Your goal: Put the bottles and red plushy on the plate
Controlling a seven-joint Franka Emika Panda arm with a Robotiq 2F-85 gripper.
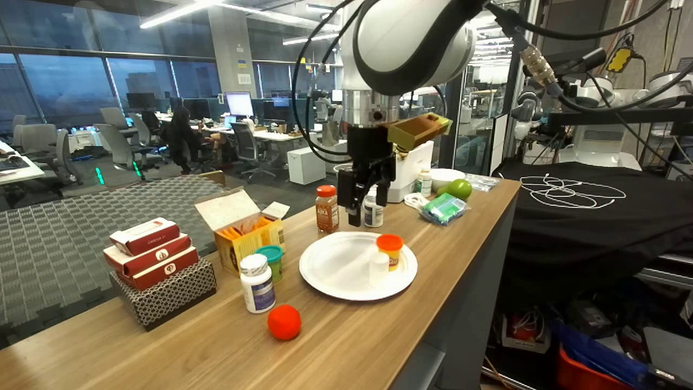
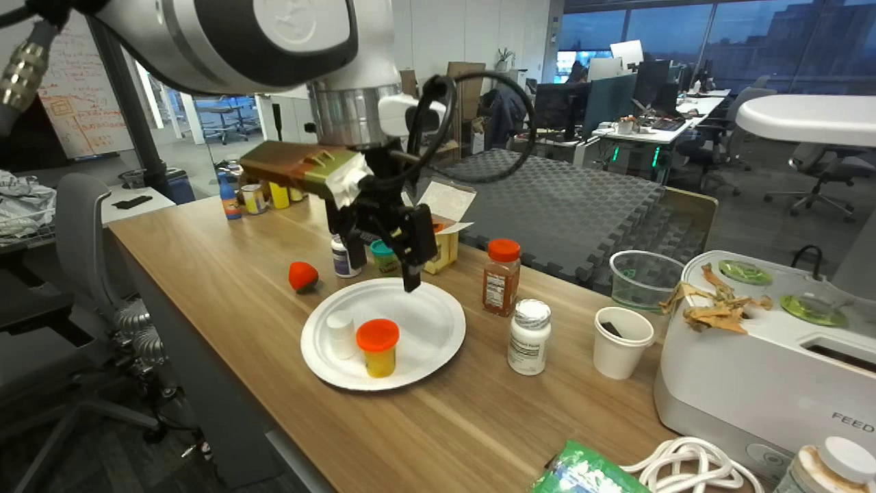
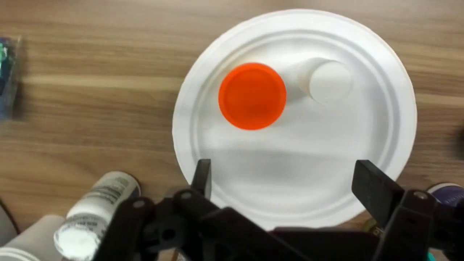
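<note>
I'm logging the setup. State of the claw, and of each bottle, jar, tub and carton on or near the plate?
claw: open, empty
orange-lidded tub: closed, upright
plain white bottle: upright, seemingly closed
red-capped spice jar: closed, upright
labelled white bottle near paper cup: capped, upright
teal-lidded tub: closed, upright
labelled white bottle beside teal-lidded tub: capped, upright
yellow carton: open, flaps up

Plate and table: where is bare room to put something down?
Free: the plate toward the spice jar, under the open gripper; the table between red ball, plate and table edge. Crowded: the plate's opposite side, where orange-lidded tub and white bottle stand close.
</note>
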